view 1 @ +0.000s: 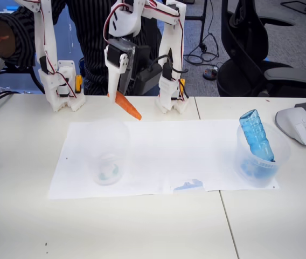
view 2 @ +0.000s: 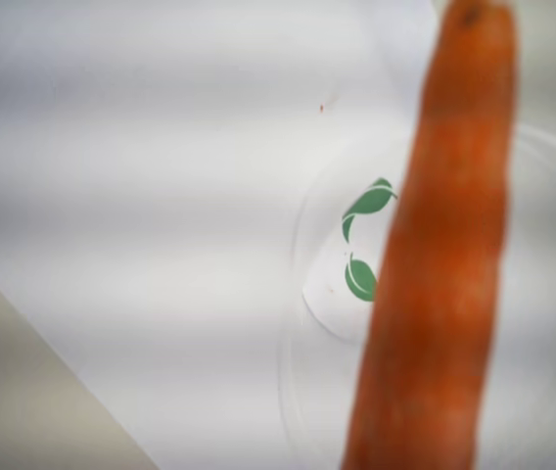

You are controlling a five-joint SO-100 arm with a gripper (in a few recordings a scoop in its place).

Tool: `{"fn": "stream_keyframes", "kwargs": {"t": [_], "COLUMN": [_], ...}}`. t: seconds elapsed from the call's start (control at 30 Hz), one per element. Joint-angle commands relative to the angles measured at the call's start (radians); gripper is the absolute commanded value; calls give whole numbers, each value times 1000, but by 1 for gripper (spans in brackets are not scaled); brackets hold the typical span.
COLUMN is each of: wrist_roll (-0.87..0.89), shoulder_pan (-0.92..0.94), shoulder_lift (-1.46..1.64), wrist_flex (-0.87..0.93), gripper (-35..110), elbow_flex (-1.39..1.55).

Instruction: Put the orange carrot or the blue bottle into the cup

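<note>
A white robot gripper [view 1: 122, 81] hangs above the table, clamped on an orange carrot [view 1: 127, 105] that slants down and right. The clear cup [view 1: 109, 154] stands empty on white paper [view 1: 196, 145], below and slightly left of the carrot. The blue bottle [view 1: 257, 135] leans inside a frosted tub [view 1: 282, 156] (well right). Lowering and release seem left.

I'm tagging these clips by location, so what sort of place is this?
Probably an office or lab workspace: white tables pushed together, a black office chair on grey carpet, cables on the floor and a computer mouse at the right edge.
</note>
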Motion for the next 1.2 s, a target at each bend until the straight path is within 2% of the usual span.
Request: {"fn": "stream_keyframes", "kwargs": {"t": [0.0,0.47,0.77,0.93,1.17], "wrist_roll": [-6,2,-5,5,5], "shoulder_pan": [23,34,92,89,97], "shoulder_lift": [126,2,-161,-264,-390], "wrist_flex": [-75,-97,-29,86,127], "gripper": [3,3,3,10,14], "elbow_flex": [-61,-74,-314,-457,-637]}}
